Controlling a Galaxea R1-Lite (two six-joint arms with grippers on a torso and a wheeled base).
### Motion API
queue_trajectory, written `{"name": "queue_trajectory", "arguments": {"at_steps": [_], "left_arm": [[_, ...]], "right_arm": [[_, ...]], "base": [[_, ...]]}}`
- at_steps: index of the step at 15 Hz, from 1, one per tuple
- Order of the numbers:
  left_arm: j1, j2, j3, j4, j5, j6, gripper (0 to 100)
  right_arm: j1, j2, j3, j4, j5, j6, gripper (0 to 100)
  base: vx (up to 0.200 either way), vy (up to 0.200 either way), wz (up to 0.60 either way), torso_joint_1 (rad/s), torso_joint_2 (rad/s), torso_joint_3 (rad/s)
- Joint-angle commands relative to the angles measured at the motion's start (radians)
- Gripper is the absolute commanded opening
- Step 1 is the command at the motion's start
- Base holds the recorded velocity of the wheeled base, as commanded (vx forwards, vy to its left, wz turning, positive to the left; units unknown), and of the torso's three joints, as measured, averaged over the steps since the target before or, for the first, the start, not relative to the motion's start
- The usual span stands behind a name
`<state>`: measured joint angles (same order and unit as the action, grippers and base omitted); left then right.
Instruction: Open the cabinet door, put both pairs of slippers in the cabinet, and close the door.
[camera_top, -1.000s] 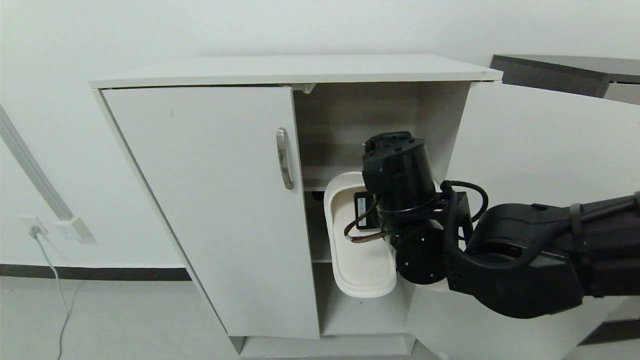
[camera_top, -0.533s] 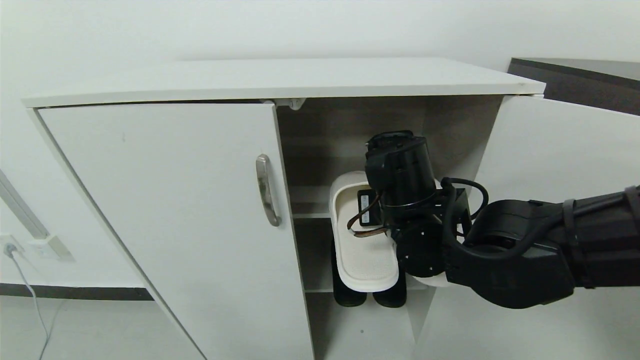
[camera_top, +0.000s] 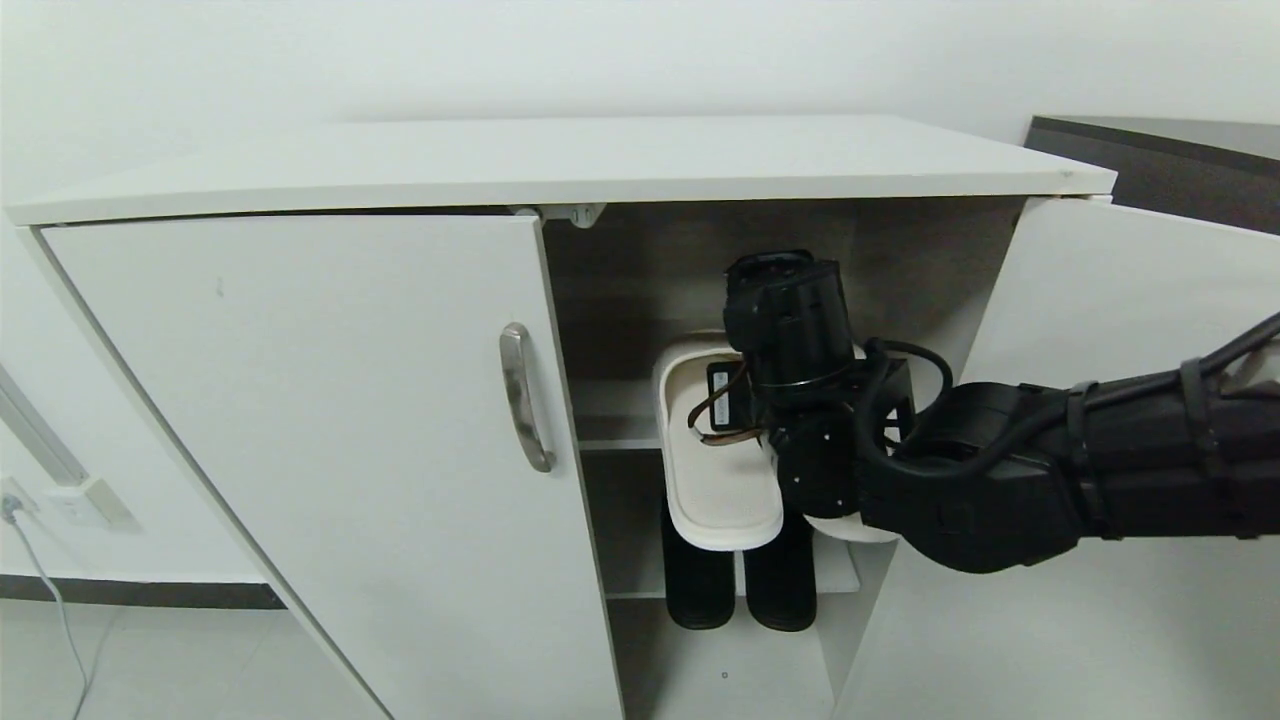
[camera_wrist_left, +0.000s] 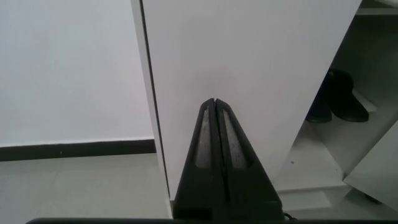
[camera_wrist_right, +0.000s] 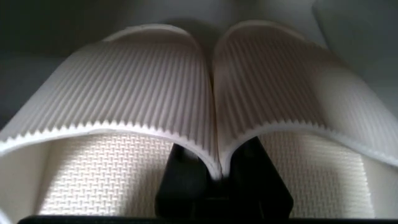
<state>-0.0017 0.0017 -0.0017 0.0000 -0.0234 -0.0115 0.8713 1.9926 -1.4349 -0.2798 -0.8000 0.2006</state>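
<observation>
Two pairs of slippers are at the white flat-topped cabinet (camera_top: 560, 160), whose right door (camera_top: 1100, 300) stands swung open. The black pair (camera_top: 740, 585) rests on the lower shelf (camera_top: 840, 575). The white ribbed-strap pair (camera_top: 718, 480) hangs just above, at the middle shelf (camera_top: 610, 425) — the right claw (camera_wrist_right: 219, 177) is clamped on their adjoining straps. The left claw (camera_wrist_left: 214, 107), fingers pressed together, hovers before the closed left door (camera_top: 300, 400) with its metal handle (camera_top: 523, 398). Around it are a white wall (camera_top: 300, 60), dark skirting (camera_top: 130, 592) and a pale grey floor (camera_wrist_left: 81, 186).

Head cam looks fwd and down at the cabinet (camera_top: 560, 160) from close in. Left wrist cam sits low, facing the shut door (camera_wrist_left: 249, 56), w/ black slippers (camera_wrist_left: 339, 96) at the edge; head cam sees both too. Right wrist cam is right up against the white slippers (camera_wrist_right: 143, 81).
</observation>
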Motion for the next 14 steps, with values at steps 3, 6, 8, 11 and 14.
{"name": "queue_trajectory", "arguments": {"at_steps": [3,6,8,11,14], "left_arm": [[0.0,0.0,0.0,0.0,0.0,-0.002,0],[0.0,0.0,0.0,0.0,0.0,-0.002,0],[0.0,0.0,0.0,0.0,0.0,-0.002,0],[0.0,0.0,0.0,0.0,0.0,-0.002,0],[0.0,0.001,0.0,0.0,0.0,-0.002,0]], "right_arm": [[-0.038,0.072,-0.127,0.062,0.015,0.0,0],[-0.067,0.121,-0.205,0.1,0.028,0.0,0],[-0.08,0.144,-0.248,0.103,0.028,0.0,0],[-0.095,0.155,-0.295,0.134,0.053,0.0,0],[-0.106,0.175,-0.349,0.163,0.058,0.0,0]], "base": [[0.0,0.0,0.0,0.0,0.0,0.0],[0.0,0.0,0.0,0.0,0.0,0.0],[0.0,0.0,0.0,0.0,0.0,0.0],[0.0,0.0,0.0,0.0,0.0,0.0],[0.0,0.0,0.0,0.0,0.0,0.0]]}}
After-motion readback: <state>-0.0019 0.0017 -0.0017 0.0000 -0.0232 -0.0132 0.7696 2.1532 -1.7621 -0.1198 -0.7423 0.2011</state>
